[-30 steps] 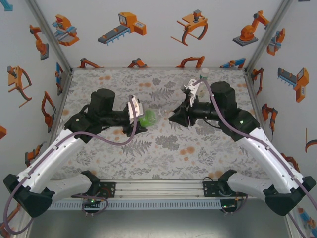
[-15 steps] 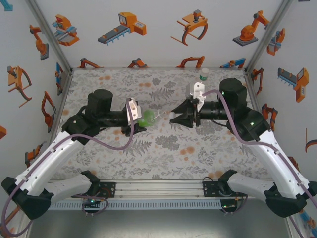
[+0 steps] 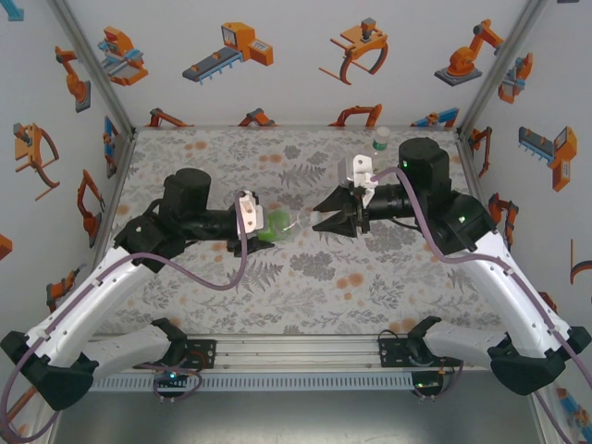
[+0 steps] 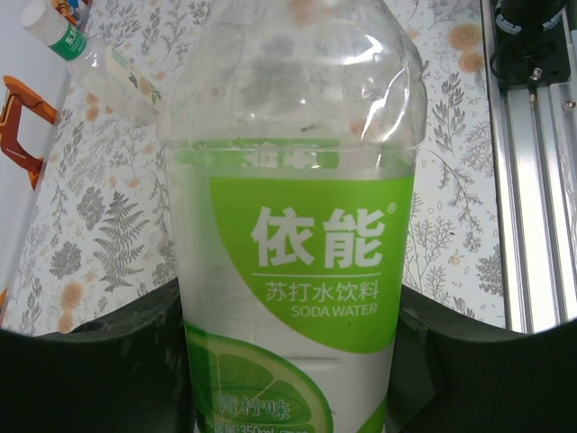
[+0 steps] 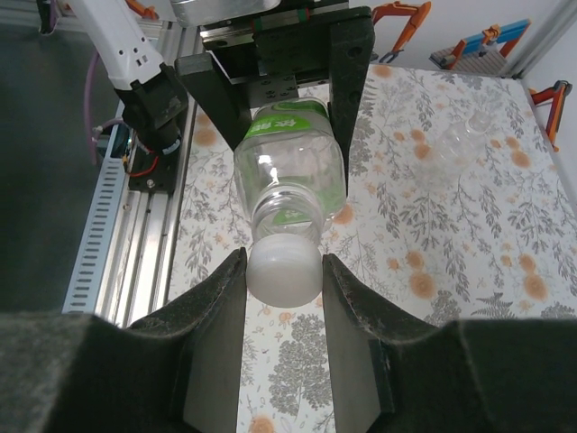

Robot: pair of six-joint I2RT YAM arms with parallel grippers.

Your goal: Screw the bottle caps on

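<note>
Right wrist camera. The right gripper (image 5: 285,274) had both dark fingers (image 5: 216,325) pressed against the sides of a small round white plastic cap (image 5: 285,267), which was gripped between them. The cap sat at the mouth of a clear plastic bottle with a green label (image 5: 293,153); whether the threads had engaged could not be told. The bottle lay horizontal above the table, neck toward the camera, its body clamped between the black jaws of the left gripper (image 5: 287,117). Below was a grey floral-print table cover (image 5: 433,271), with a silver aluminium rail (image 5: 162,253) along its left edge. A second clear plastic bottle (image 5: 464,144) lay on the cover to the right, well apart from both grippers.
</note>
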